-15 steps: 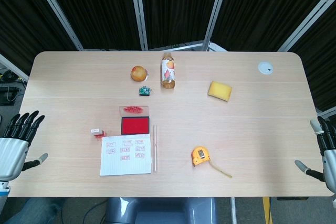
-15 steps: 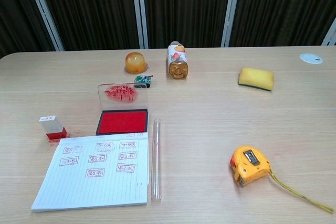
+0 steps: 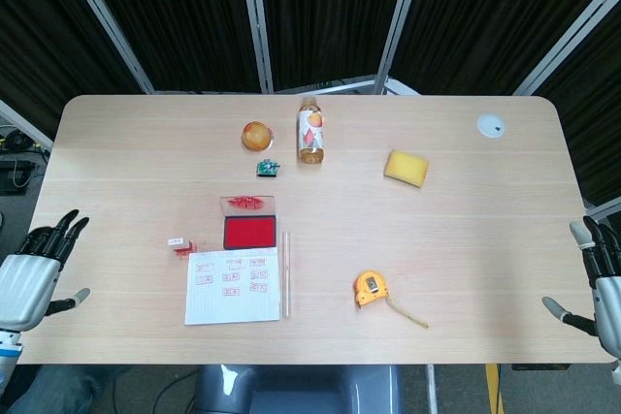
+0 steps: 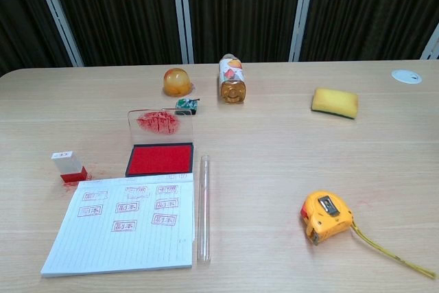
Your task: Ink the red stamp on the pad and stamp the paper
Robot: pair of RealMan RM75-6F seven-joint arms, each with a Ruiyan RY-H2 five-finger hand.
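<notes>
The red stamp (image 3: 179,246) (image 4: 68,167), clear-topped with a red base, stands on the table just left of the paper's far corner. The red ink pad (image 3: 249,232) (image 4: 160,158) lies open behind the paper, its clear lid (image 4: 160,123) upright and smeared red. The lined paper (image 3: 232,286) (image 4: 123,224) carries several red stamp marks. My left hand (image 3: 29,273) hovers off the table's left edge, fingers apart, holding nothing. My right hand (image 3: 600,283) hangs off the right edge, also open. Neither hand shows in the chest view.
A clear tube (image 4: 204,207) lies along the paper's right edge. A yellow tape measure (image 3: 371,288) sits right of it. Further back are an orange ball (image 3: 256,135), a bottle (image 3: 310,131), a small green item (image 3: 267,169), a yellow sponge (image 3: 406,168) and a white disc (image 3: 491,125).
My left hand has come down slightly; my right hand has stayed still. Nothing on the table has moved.
</notes>
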